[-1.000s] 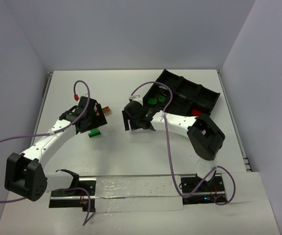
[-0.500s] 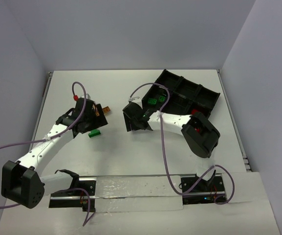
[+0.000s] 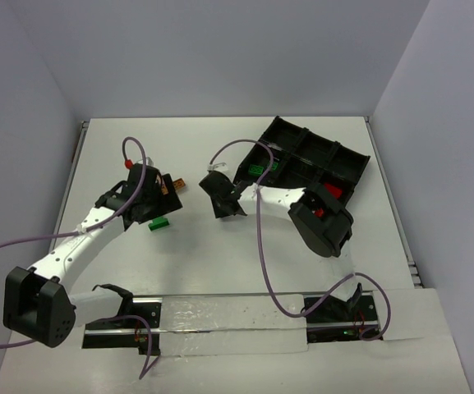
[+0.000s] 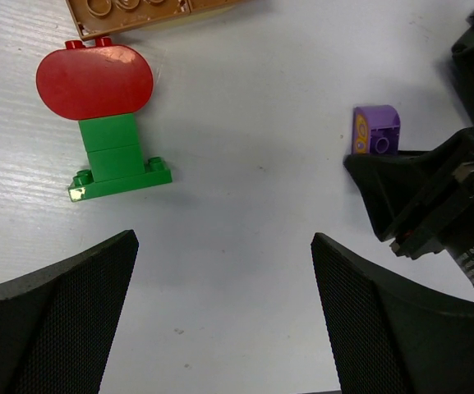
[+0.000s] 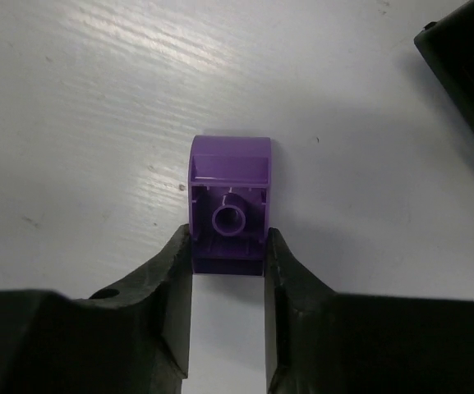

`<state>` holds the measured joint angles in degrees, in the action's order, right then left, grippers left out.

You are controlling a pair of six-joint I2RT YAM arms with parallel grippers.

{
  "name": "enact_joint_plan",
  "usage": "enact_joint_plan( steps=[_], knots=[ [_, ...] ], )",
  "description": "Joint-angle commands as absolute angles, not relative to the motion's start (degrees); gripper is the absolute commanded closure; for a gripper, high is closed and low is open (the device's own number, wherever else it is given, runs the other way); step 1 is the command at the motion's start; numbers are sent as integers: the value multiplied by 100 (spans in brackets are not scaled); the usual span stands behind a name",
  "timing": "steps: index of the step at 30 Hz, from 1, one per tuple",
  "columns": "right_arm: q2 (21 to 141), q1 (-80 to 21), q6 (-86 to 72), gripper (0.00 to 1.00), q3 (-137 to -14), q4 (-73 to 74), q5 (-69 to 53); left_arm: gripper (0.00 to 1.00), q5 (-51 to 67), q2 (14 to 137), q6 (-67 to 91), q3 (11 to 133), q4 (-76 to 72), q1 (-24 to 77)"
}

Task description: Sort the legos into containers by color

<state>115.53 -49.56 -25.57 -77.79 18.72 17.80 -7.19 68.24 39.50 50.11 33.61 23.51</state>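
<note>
A purple lego (image 5: 228,205) lies on its side on the white table, hollow underside facing the right wrist camera. My right gripper (image 5: 228,246) is shut on it, both fingers pressed against its near flanks. From above, that gripper (image 3: 218,203) sits left of the black tray (image 3: 352,156). My left gripper (image 4: 224,279) is open over bare table, with nothing between its fingers. A red-and-green lego cluster (image 4: 109,123) lies ahead of it to the left, and the purple lego (image 4: 376,131) ahead to the right. A brown lego plate (image 4: 138,10) lies beyond.
Green legos (image 3: 257,170) lie in one near compartment of the tray and a red lego (image 3: 329,189) in another. A tray corner (image 5: 467,66) stands right of the purple lego. Purple cables loop above both arms. A grey wall borders the table on each side.
The right gripper's jaws have come together from wide open onto the purple lego, and that arm has shifted a little left. The left arm has barely moved.
</note>
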Motion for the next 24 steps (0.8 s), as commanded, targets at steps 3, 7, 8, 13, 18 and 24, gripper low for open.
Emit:
enact_joint_plan(
  steps=[3, 7, 8, 13, 18, 24],
  knots=[
    [11100, -4931, -2506, 100, -7943, 1671, 1947, 6, -931, 6962, 3746, 5272, 3374, 2312],
    [10214, -4826, -2464, 100, -7509, 1669, 2289, 6, -898, 6979, 3790, 5328, 3420, 2302],
    [9999, -4756, -2496, 100, -7366, 1658, 2325, 6, -904, 6980, 3808, 5346, 3428, 2294],
    [8693, -3980, -2724, 100, -6347, 1584, 2289, 6, -928, 7093, 3841, 5491, 3468, 2271],
    [7813, -2803, -2775, 100, -5615, 1497, 1968, 6, -901, 7287, 3826, 5746, 3489, 2195],
    [8015, -2007, -2760, 100, -5618, 1449, 1586, 6, -790, 7493, 3903, 5963, 3491, 2144]
  ],
)
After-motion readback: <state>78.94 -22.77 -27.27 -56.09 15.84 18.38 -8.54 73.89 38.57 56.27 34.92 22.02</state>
